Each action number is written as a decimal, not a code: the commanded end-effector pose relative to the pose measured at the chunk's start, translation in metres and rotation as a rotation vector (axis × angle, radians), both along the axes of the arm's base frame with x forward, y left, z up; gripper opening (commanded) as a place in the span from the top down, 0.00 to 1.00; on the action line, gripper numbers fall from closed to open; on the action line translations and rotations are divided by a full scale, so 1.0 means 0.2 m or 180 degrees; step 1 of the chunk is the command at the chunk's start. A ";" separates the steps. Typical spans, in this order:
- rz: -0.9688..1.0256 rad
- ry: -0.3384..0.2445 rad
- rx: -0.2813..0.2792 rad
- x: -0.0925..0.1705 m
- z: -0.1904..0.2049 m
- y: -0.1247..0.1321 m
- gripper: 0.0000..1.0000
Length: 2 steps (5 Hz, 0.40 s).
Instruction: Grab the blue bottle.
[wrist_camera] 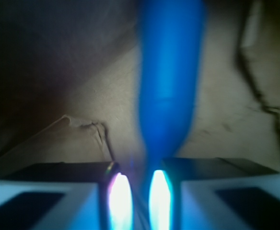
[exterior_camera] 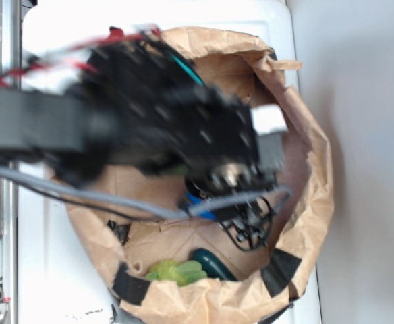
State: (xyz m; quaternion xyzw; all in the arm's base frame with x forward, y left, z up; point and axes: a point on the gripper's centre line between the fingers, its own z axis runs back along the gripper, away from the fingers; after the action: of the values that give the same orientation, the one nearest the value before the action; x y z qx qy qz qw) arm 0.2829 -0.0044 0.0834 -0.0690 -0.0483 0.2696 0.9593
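While a white table (exterior_camera: 45,270) carries the scene from edge to edge, with a pale wall or panel (exterior_camera: 366,135) along its right side and a metal rail (exterior_camera: 1,202) down its left edge, a brown paper bag (exterior_camera: 312,202) with rolled-down rim fills most of the table's middle and reaches toward its near edge. Black tape patches (exterior_camera: 129,285) sit on the bag's near rim. No brand, label or writing can be read on any surface.

Reaching in from the left edge, the black robot arm (exterior_camera: 136,121), blurred, hangs over the bag's opening with grey cable (exterior_camera: 82,196) trailing below it. Its tool (wrist_camera: 140,191) is down inside the bag, and the wrist view shows the two fingers (wrist_camera: 121,201) drawn close together on the narrow end of the blue bottle (wrist_camera: 169,72), which extends away from them over the creased paper floor of the bag. From the exterior view only a sliver of blue shows beneath the arm.

Near the bag's near rim lie a dark green elongated object (exterior_camera: 214,264) and, just beside it, a light green leafy item (exterior_camera: 173,272).
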 end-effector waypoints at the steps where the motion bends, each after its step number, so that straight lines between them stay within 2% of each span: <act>1: -0.0142 -0.0383 -0.0185 -0.12 0.37 0.06 1.00; 2: -0.0073 -0.0284 -0.0122 -0.11 0.35 0.07 0.00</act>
State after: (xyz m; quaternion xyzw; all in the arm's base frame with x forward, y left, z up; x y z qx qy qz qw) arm 0.2558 0.0013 0.1409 -0.0962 -0.0608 0.2498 0.9616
